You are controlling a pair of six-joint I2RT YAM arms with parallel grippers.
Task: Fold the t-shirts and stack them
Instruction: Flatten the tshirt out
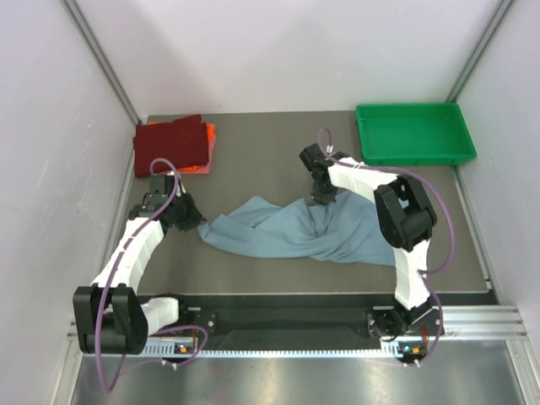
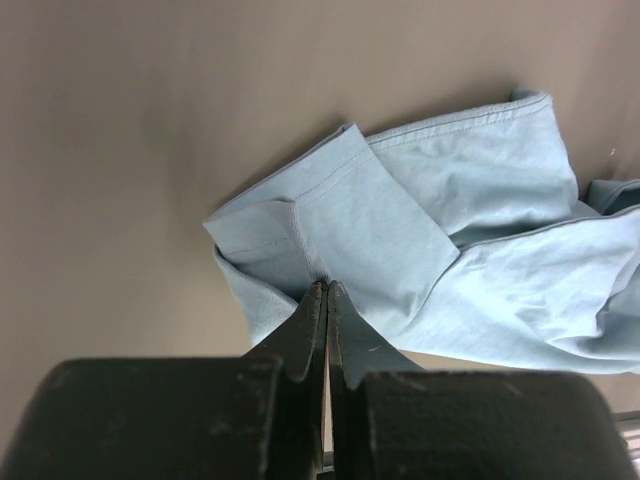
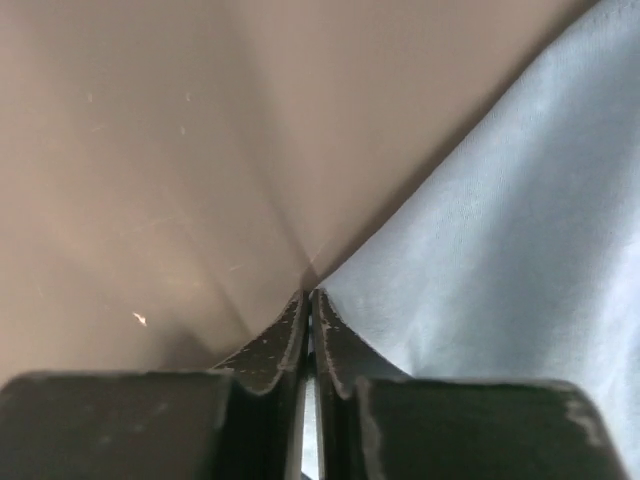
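Observation:
The grey-blue t-shirt [image 1: 295, 229] lies crumpled and stretched across the middle of the table. My left gripper [image 1: 192, 221] is shut on its left end, pinching a sleeve fold [image 2: 300, 235] at the fingertips [image 2: 327, 290]. My right gripper [image 1: 324, 199] is shut on the shirt's upper edge, with cloth [image 3: 520, 260] running right from the closed tips [image 3: 309, 295]. The dark red t-shirt [image 1: 171, 143] lies folded at the back left on top of the orange t-shirt [image 1: 207, 143], of which only an edge shows.
A green plastic tray [image 1: 413, 132] stands at the back right corner. White walls close in the table on the left, back and right. The table's front edge runs just past the shirt, by the arm bases.

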